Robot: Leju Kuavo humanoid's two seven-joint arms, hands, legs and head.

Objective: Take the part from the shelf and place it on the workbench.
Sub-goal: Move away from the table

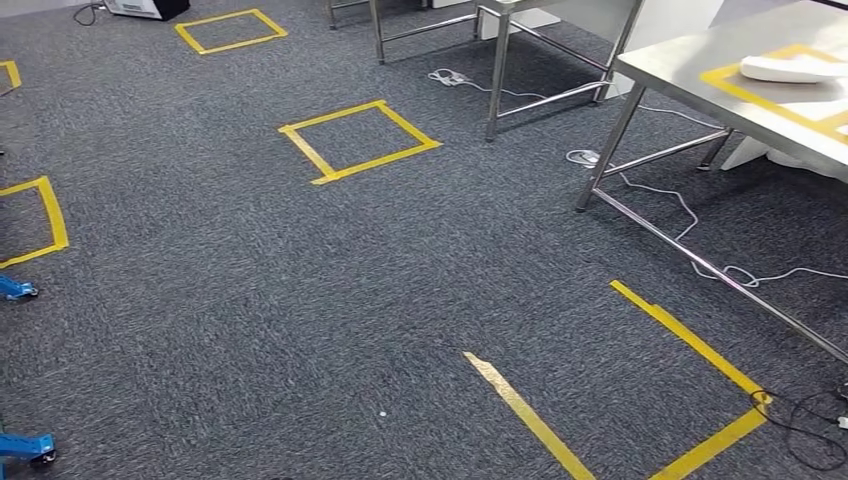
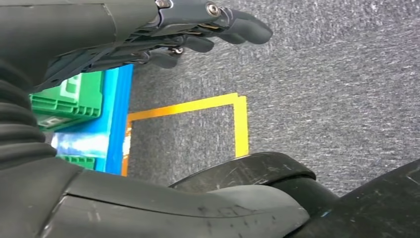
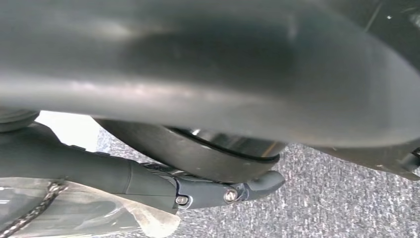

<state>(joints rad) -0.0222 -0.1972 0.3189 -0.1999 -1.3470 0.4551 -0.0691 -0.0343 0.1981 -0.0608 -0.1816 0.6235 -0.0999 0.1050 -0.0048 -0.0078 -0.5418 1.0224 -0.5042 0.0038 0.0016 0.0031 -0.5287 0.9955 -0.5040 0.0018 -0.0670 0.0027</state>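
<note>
Head view: dark carpet with yellow tape squares, steel workbench at upper right. A white part lies on the bench top inside a yellow tape outline.

Left hand hangs over the carpet, fingers loosely curled, nothing in them. A green crate sits on a blue surface beside a tape square.

Right hand hangs low, fingers extended over a clear plastic bag lying under them; it isn't holding the bag, contents blurred, can't tell what's inside.
</note>
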